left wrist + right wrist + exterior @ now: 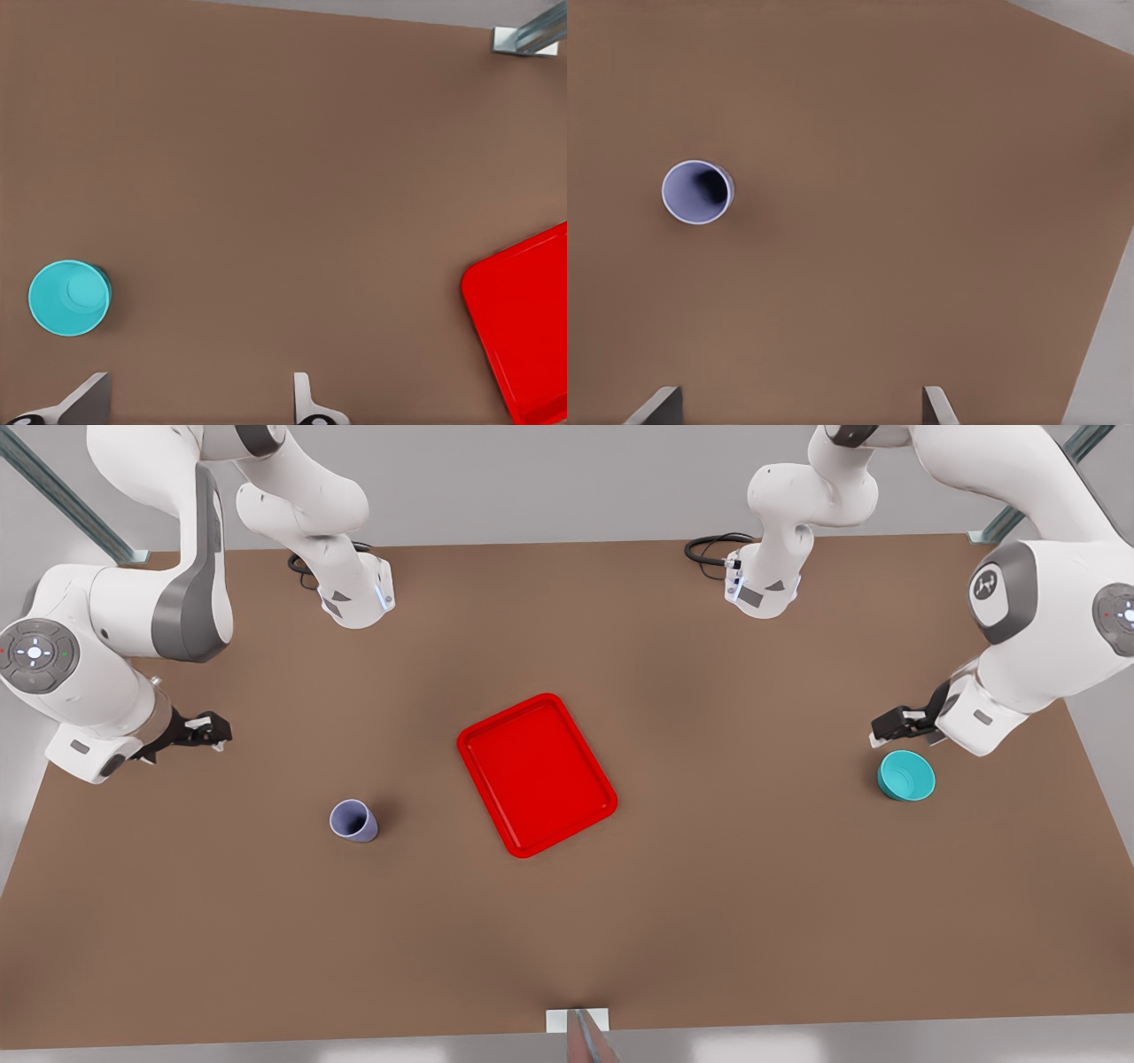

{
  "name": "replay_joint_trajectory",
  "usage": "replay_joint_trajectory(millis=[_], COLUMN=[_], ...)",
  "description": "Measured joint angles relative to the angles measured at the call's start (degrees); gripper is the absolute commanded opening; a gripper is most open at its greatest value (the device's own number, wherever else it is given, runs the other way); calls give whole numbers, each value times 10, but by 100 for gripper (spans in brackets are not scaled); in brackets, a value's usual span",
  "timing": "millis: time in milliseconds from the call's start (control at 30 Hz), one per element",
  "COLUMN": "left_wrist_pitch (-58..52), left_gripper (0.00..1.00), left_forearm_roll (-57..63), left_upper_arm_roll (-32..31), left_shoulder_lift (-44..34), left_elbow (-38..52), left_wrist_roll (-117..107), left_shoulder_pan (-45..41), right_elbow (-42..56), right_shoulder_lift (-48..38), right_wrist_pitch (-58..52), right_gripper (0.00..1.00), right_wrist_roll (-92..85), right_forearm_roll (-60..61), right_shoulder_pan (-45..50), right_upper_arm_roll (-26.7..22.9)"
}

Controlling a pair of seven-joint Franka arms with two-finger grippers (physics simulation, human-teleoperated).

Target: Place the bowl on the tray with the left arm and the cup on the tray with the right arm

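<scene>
Bowl (905, 775) is sat near the desk (709, 921) edge at the front view's right, just beside the released left tool (879, 731). Cup (353, 820) is well apart from the released right tool (220, 732). Tray (535, 774) is centred, bare. Risk: bowl could be nudged off-edge by a misaligned descent.

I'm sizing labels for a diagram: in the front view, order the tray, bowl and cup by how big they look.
1. tray, by far the largest
2. bowl
3. cup, slightly smaller than the bowl

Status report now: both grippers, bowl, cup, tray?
Left gripper open, beside bowl. Right gripper open, away from cup. Tray bare, paths clear.
</scene>
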Motion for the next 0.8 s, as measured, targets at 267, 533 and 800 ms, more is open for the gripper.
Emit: replay_joint_trajectory(millis=[267,533,800], left_wrist_pitch=[39,227,300], left_gripper=[100,100,100], left_forearm_roll=[-63,-137,-149], left_upper_arm_roll=[16,19,19], left_shoulder_lift=[136,242,249], left_elbow=[-32,-146,-216], left_wrist_roll=[67,270,420], left_shoulder_pan=[186,307,313], right_elbow=[-3,-1,2], right_shoulder_lift=[3,4,14], right_wrist_pitch=[4,4,2], right_gripper=[100,100,100], right_wrist_roll=[-11,-18,-22], right_forearm_roll=[-8,-9,-7], right_shoulder_pan=[10,9,11], right_upper_arm_roll=[0,0,1])
